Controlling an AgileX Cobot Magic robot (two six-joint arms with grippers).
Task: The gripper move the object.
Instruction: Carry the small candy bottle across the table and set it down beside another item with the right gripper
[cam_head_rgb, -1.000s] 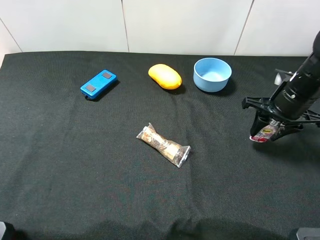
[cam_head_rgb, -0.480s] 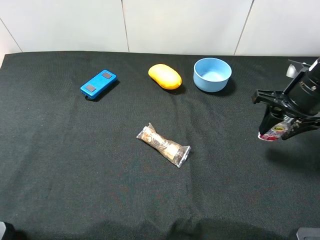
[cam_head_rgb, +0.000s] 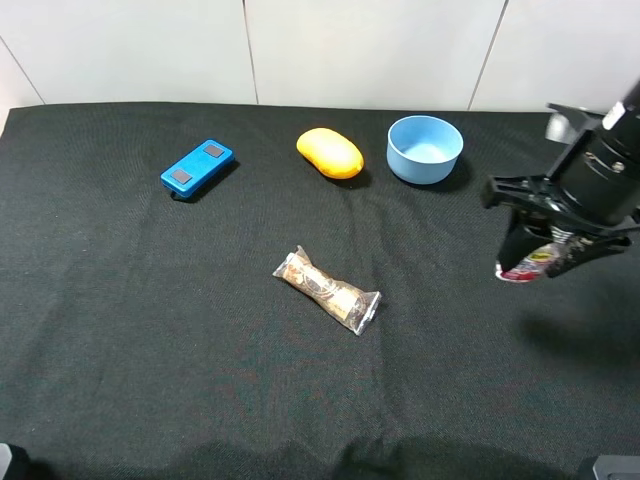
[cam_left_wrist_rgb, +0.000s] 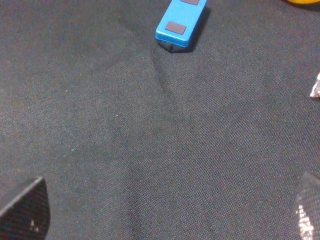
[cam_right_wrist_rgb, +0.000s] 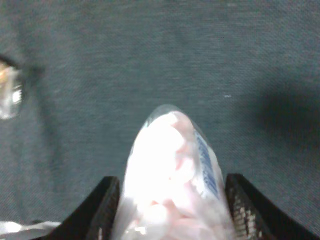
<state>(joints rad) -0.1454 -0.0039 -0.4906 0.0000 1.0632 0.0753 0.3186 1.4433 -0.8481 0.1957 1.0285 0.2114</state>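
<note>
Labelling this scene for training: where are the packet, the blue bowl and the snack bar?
packet (cam_head_rgb: 530, 266): exterior high view, on its red-and-yellow label.
blue bowl (cam_head_rgb: 424, 169): exterior high view, on its outer wall.
snack bar (cam_head_rgb: 328, 291): exterior high view, middle of the wrapper.

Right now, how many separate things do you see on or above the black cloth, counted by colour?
Blue: 2 (flat blue rectangular device, light blue round bowl)
Yellow: 1 (smooth yellow oval object)
Brown: 1 (brown snack bar in clear wrapper)
Clear: 1 (small clear packet with red-and-yellow label, held in the right gripper)
Total: 5
</note>
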